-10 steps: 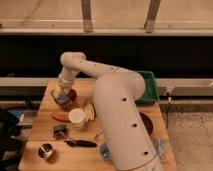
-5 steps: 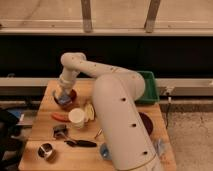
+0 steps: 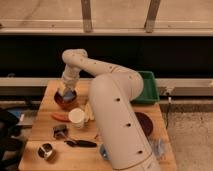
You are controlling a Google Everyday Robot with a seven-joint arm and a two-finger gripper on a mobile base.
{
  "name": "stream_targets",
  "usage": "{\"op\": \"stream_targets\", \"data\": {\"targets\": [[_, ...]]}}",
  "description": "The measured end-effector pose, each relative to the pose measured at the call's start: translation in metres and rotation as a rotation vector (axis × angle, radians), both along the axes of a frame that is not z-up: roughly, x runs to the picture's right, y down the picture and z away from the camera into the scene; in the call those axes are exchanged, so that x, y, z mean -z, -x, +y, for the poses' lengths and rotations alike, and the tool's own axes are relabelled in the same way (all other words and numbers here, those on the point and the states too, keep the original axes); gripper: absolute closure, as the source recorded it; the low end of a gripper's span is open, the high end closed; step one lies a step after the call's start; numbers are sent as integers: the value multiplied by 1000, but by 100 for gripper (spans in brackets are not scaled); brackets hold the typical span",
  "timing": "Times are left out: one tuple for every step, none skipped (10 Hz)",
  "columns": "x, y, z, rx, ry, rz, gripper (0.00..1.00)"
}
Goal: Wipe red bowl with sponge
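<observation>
Robot arm: white, bulky, rising from the table's front and bending back and left over the top. Wooden table: light plank top, set before a dark wall. Green bin: at the far right edge, partly hidden behind the arm. Dark red plate: flat on the right side, just beside the arm's body. Red bowl: deep maroon, round and shallow, upright at the far left of the table, its near rim catching light, its inside mostly covered from where I stand. Gripper: pointing down into the red bowl; whether it is open or closed I cannot tell. Sponge: a small blue patch at the gripper's tip, inside the bowl. White cup: upright, near the bowl's front. Black utensil: lying flat near the front. Metal cup: front left corner.
</observation>
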State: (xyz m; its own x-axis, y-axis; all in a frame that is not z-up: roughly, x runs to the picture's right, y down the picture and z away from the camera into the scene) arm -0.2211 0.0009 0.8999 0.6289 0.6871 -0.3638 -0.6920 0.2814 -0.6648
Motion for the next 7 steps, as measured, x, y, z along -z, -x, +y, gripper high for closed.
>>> {"op": "stream_targets", "data": {"targets": [[-3, -1, -4, 7, -6, 2, 100], [-5, 1, -7, 13, -8, -12, 100], [-6, 9, -8, 9, -9, -40, 100], [-2, 21, -8, 1, -13, -87, 100], [2, 27, -7, -5, -15, -119, 100], [8, 33, -4, -5, -16, -156, 100], [11, 38, 2, 3, -8, -167, 100]]}}
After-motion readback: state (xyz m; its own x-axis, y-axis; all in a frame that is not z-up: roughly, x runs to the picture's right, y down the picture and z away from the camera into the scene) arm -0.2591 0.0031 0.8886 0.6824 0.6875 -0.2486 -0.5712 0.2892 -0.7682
